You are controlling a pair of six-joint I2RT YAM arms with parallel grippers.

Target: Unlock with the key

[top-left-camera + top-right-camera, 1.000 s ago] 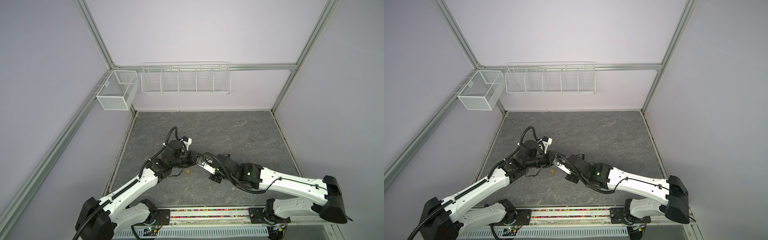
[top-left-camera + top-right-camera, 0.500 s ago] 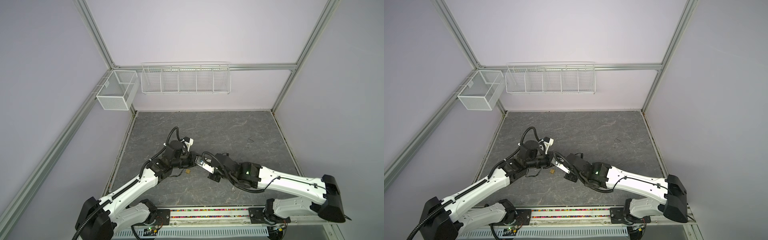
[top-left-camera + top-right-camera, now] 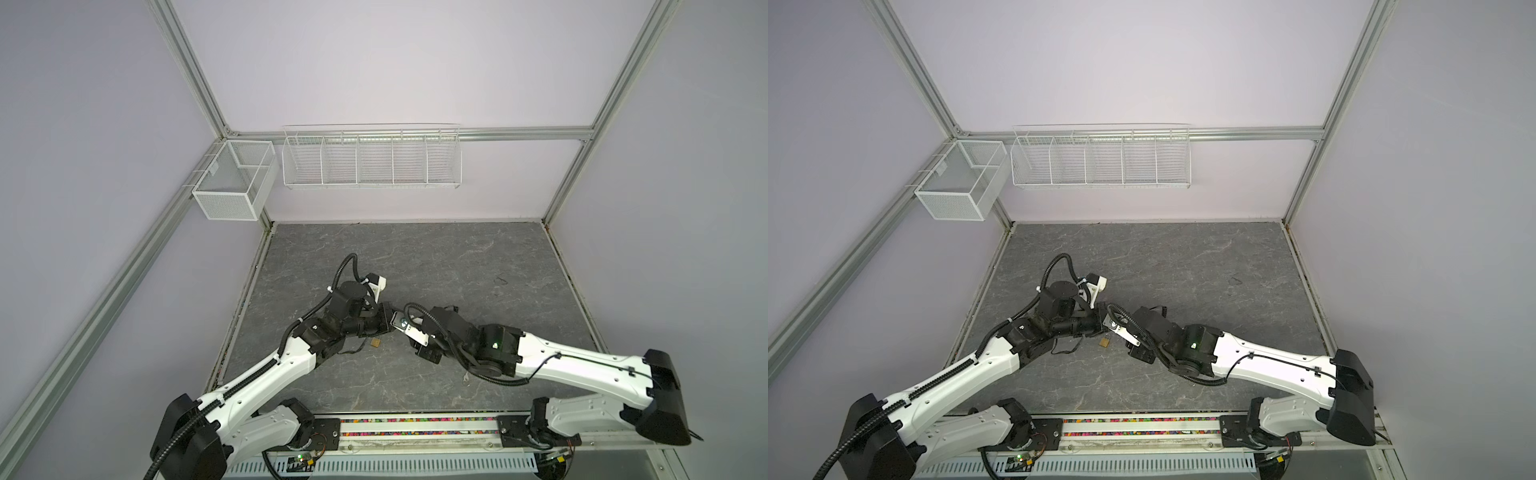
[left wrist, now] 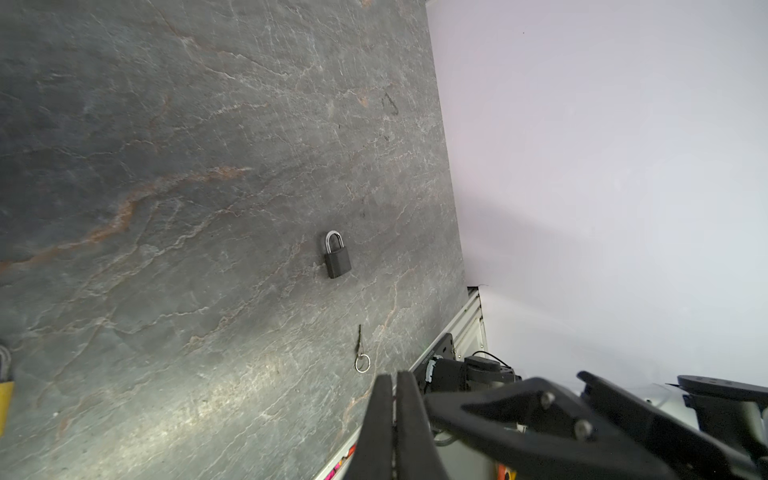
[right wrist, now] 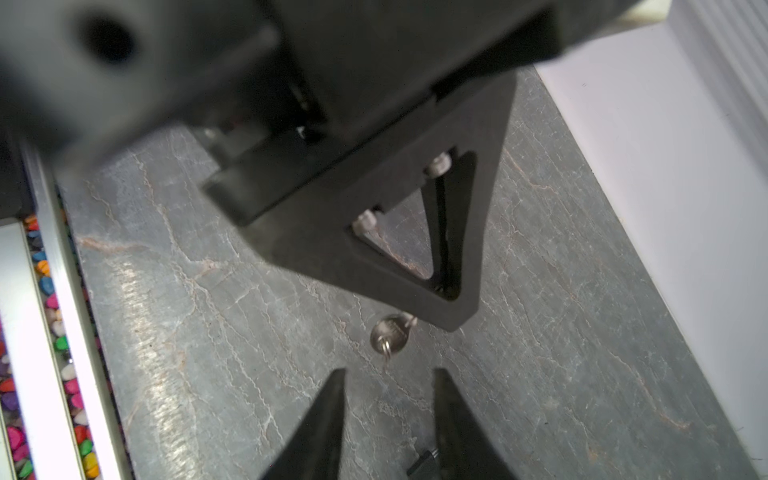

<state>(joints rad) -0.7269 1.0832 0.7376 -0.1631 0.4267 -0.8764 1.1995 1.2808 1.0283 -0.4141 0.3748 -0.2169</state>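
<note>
The small silver key [image 5: 390,334] on its split ring is hanging above the grey slate-patterned tabletop [image 3: 415,257], its blade pinched at the tip of the left gripper [image 5: 448,318], which is clamping shut on it. Its long axis is pointing head-first at the right gripper [image 5: 390,372], whose jaws are standing apart and touching nothing. The small brass padlock [image 3: 375,342], probably the target, is lying just beside both grippers, nearer the left arm. Only the right wrist view is showing the pinch. Only the left wrist view is showing a black padlock [image 4: 337,257] and a second ringed key [image 4: 360,353] near it.
</note>
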